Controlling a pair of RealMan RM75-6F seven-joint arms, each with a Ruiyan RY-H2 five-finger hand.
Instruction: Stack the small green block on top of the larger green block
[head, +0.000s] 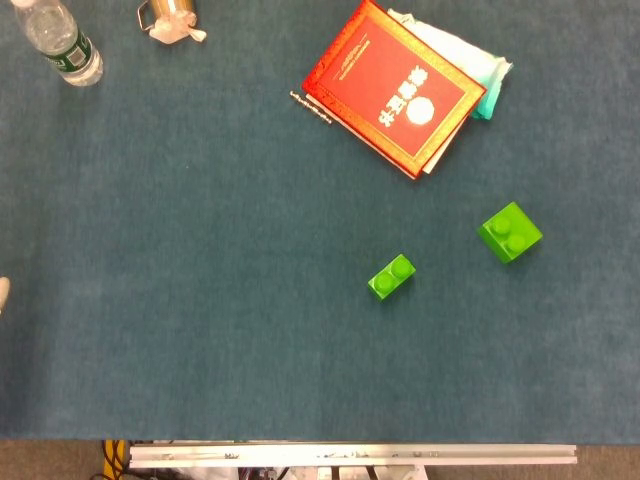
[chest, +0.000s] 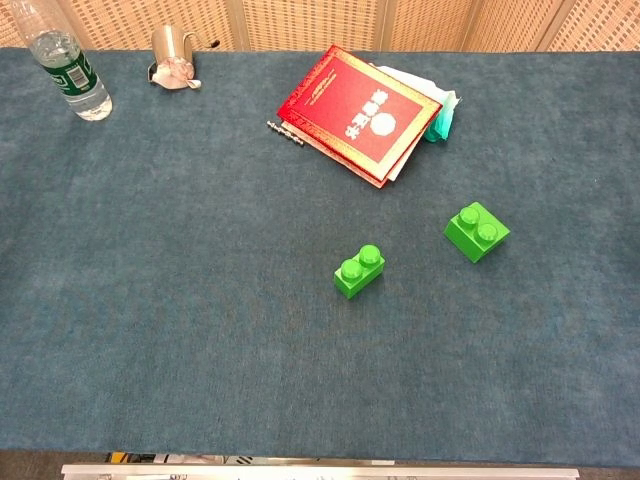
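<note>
The small green block (head: 392, 276) (chest: 359, 270) lies on the blue cloth a little right of the middle, studs up. The larger green block (head: 510, 232) (chest: 476, 231) sits apart from it, further right and slightly farther back. The two blocks do not touch. Only a fingertip of the left hand shows in the head view, and neither hand shows in the chest view.
A red book (head: 397, 88) (chest: 358, 112) lies on white and teal cloth at the back. A thin metal rod (head: 310, 107) sits beside it. A water bottle (head: 62, 42) (chest: 71, 69) and a metal cup (chest: 171, 56) stand back left. A pale sliver (head: 3, 293) shows at the left edge.
</note>
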